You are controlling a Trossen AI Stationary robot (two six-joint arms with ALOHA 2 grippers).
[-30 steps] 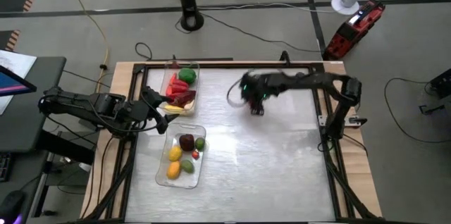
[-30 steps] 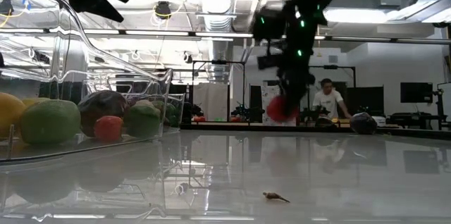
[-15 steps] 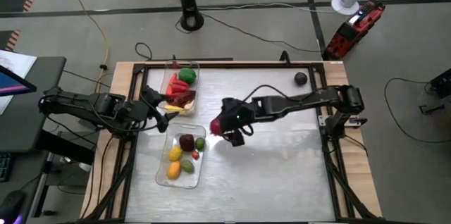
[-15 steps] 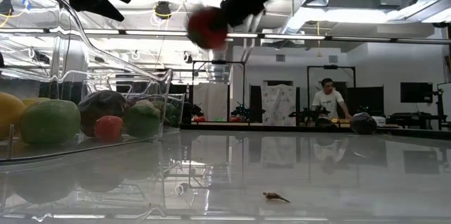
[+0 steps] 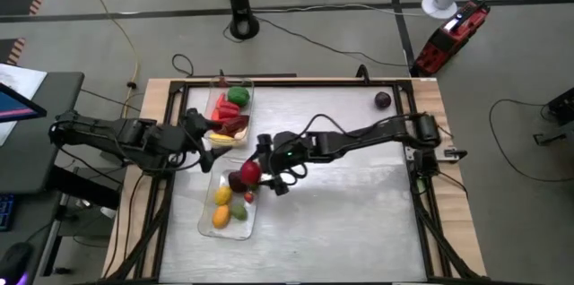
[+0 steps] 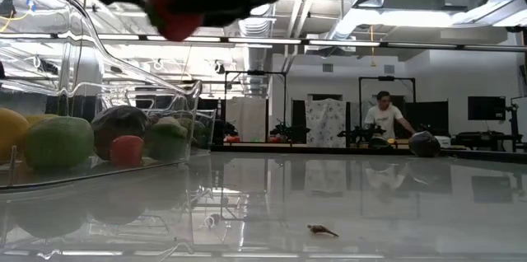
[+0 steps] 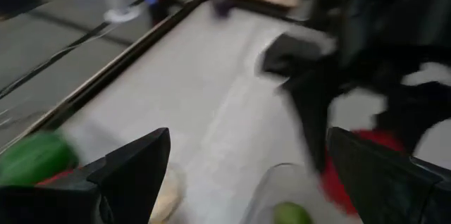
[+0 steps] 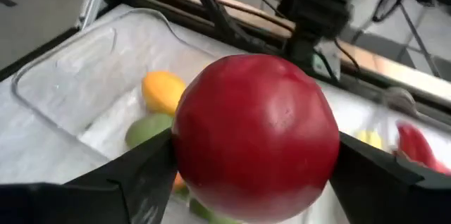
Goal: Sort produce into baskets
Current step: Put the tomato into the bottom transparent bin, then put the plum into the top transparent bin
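The right gripper (image 5: 252, 176) clasped a red round fruit (image 8: 255, 134) over the near basket (image 5: 208, 222); the left gripper (image 5: 199, 144), spread open, waited beside it.

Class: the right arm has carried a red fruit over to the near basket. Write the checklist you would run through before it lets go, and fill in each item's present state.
1. Red fruit sits between the jaws of the right gripper: ok.
2. Fruit is over the near basket, not the bare table: ok in the high view.
3. Free room in that basket beside the yellow fruit and green fruit: ok.
4. Left gripper is open and holds nothing, waiting beside the far basket, out of the way: ok.
5. Fruit is low enough to drop without bouncing: not ok; the low view shows it high above the basket.
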